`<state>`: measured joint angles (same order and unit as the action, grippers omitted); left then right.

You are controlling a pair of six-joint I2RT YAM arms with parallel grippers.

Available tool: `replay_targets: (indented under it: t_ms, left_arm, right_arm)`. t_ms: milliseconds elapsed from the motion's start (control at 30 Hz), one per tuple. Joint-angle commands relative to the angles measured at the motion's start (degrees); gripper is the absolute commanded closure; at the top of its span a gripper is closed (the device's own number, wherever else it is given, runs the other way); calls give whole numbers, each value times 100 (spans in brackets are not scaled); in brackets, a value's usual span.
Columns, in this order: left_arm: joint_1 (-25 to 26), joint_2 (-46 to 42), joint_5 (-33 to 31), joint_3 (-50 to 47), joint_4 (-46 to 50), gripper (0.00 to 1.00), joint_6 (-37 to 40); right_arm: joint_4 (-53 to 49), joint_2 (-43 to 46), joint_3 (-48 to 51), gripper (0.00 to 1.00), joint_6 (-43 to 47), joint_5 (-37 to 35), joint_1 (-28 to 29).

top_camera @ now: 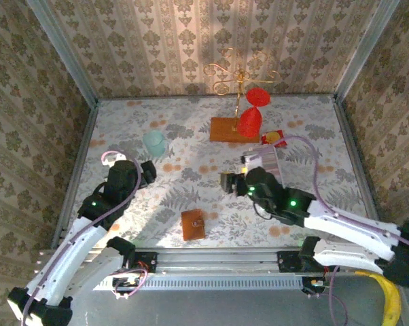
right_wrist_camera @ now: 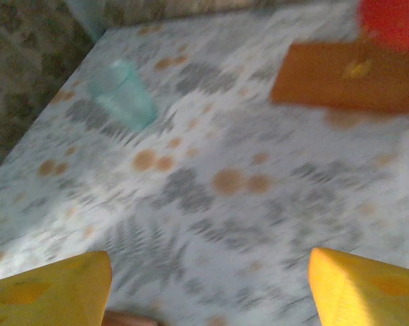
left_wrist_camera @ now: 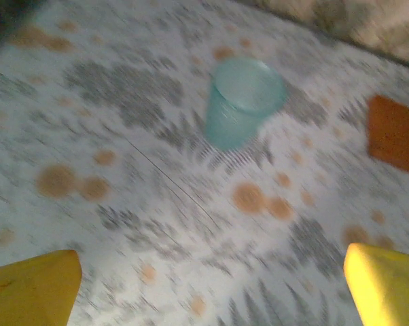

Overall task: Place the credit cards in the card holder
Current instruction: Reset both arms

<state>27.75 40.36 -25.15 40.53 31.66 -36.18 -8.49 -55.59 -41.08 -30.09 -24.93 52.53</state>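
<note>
Seen from above, two arms are reaching over a floral-patterned counter enclosed by patterned walls.

The left end effector is hovering over the left part of the counter. Its yellow fingers are standing wide apart with nothing between them. A teal cup is standing upright just beyond this end effector. In the blurred left wrist view, the cup is sitting ahead of the spread fingers and clear of them.

The right end effector is pointing leftward near the middle of the counter. Its yellow fingers are also spread wide and are gripping nothing. In the blurred right wrist view, the cup is showing far ahead on the left.

The cards are lying as a pale grey-white row just behind the right end effector, to its right and close to its wrist. Whether they are touching the arm cannot be told.

The holder, a small orange-brown wallet, is lying flat on the counter between the two end effectors. It is nearer the arm bases than either of them, is touching neither, and is well apart from the cards.

Beyond the right end effector, an orange-brown base is carrying a gold wire stand with a red goblet hanging upside down on it. A small red-and-yellow packet is lying just beyond the cards.
</note>
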Motion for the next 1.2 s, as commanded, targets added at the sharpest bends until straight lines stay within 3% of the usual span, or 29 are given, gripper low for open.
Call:
replay_targets:
  t_ms: [0,67,200,367,533,633,933,1067,1167]
  left_arm:
    - [-516,-40,-945,-370,-967,0,965]
    - [-845,57,-842,-654,-1617,0,1357]
    - [-1551,538,-895,-893,-2118,0,1249]
    - [-1886,1238,-978,-1200,-3284,0,2068]
    - [-1918,2206,-1020,-1356,-4199,0,3118]
    - [-1950,2832,-865,-1434,-4569,0,3191]
    - [-2060,3874,462,-1357,-6278,0,3820]
    - [-2272,4040,1472,-1704,-7449,0,4008]
    - [-2529,4571,1823,-2098,-8682,0,3875]
  right_arm:
    - [915,821,773,16,1672,-445,-573]
    - [1568,1308,1281,10,2275,-412,-1077]
    - [2220,1710,1854,4,2938,16,-2511]
    - [2504,1264,2148,0,3088,765,-4228]
    - [3385,547,2604,0,2994,1739,-5283]
    - [3977,-63,2749,0,2663,2164,-5606]
    - [5182,-1362,2544,0,2669,2716,-5657]
    - [5254,-1795,2272,0,2689,3002,-5737]
    - [5177,-2040,2025,0,2566,3346,-5837]
